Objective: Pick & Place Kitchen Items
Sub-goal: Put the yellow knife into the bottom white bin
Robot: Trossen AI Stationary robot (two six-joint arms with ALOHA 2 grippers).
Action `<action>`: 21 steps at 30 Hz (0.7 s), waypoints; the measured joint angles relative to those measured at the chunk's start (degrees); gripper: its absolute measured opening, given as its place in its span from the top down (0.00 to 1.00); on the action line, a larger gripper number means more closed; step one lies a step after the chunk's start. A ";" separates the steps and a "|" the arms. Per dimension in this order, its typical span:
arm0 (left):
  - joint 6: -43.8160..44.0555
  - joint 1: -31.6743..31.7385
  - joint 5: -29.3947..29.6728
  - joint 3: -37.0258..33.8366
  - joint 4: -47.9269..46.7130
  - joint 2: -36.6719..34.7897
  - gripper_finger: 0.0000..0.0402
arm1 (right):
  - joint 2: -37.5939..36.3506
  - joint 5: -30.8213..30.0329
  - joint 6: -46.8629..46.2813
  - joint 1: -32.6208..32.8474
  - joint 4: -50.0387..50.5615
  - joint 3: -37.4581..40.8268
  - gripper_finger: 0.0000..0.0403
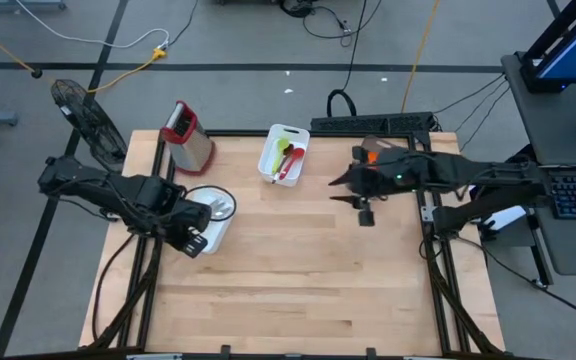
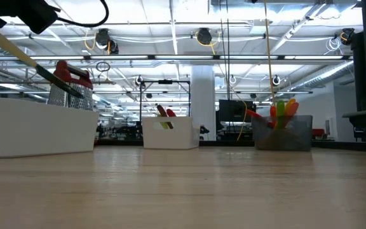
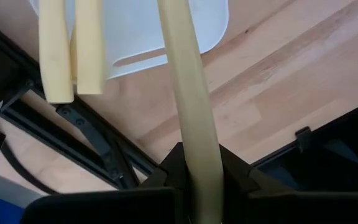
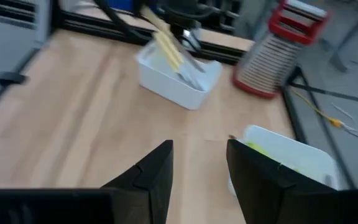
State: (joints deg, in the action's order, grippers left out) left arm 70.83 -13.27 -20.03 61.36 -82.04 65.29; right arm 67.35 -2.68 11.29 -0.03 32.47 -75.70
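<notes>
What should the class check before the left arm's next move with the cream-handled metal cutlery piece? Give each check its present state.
1. Grip: the left gripper is shut on the cream-handled metal cutlery piece: ok.
2. Target: the white rectangular tray, holding two more cream handles, lies just ahead of the held piece: ok.
3. Working end of the held piece clear of the tray wall: cannot tell, it is hidden.
4. Right gripper open over the bare wooden table, apart from that tray: ok.
5. Metal box grater with red top stands upright, apart from the tray: ok.
</notes>
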 joint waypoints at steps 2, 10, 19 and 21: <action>-0.04 -0.15 0.02 0.00 0.30 0.34 0.91 | -2.04 2.19 -0.37 0.00 -0.33 1.54 0.65; -1.73 -0.50 -3.68 -2.82 0.37 1.89 0.91 | -13.81 2.84 -8.29 -0.07 -8.91 15.52 0.65; -4.79 -0.03 -5.49 -8.00 3.62 1.82 0.91 | -25.53 2.46 -13.70 -0.07 -17.57 26.05 0.65; -5.35 0.65 -5.44 -9.60 4.75 1.84 0.91 | -26.89 2.43 -13.86 -0.07 -18.26 26.93 0.65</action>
State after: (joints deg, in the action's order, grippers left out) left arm 65.48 -12.62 -25.47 51.77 -77.29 67.13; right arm 40.46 -0.25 -2.57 -0.10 14.21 -48.77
